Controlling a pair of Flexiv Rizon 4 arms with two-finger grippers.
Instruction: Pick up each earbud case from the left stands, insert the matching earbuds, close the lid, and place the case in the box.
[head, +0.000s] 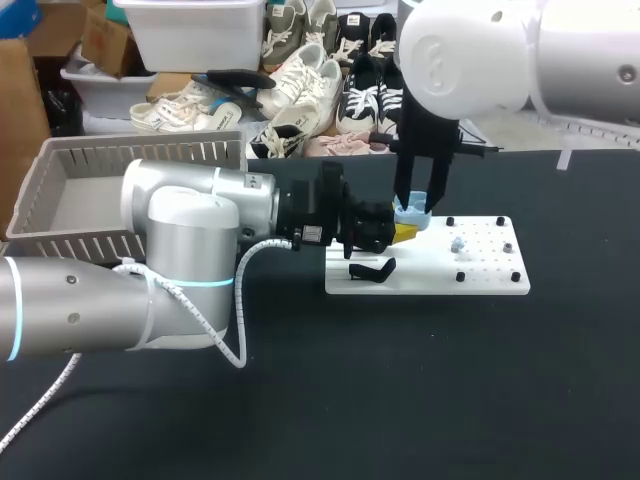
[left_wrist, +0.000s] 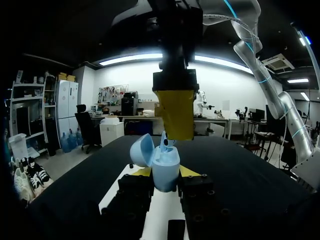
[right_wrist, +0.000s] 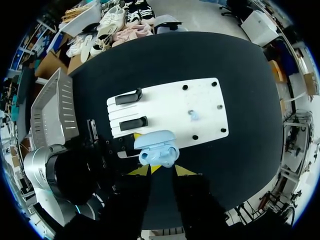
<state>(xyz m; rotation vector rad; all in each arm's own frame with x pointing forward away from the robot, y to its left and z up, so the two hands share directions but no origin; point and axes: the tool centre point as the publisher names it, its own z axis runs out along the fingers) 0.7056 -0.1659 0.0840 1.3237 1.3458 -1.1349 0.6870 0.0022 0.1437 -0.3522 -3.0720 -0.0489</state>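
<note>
Black tabletop (head: 400, 380), mid-assembly: the left gripper (left_wrist: 165, 172) clamps a pale blue plastic earbud case (left_wrist: 165, 167), lid open, just above a white pegged stand board (head: 490, 282). The right gripper (head: 415, 208) hangs directly over it; whether its jaws grip anything cannot be told. A small pale blue earbud (head: 457, 243) sits on the board. An off-line push could jam an earbud or twist the case loose.

Robot lab: arms (head: 190, 220) at black table (head: 330, 400)
</note>
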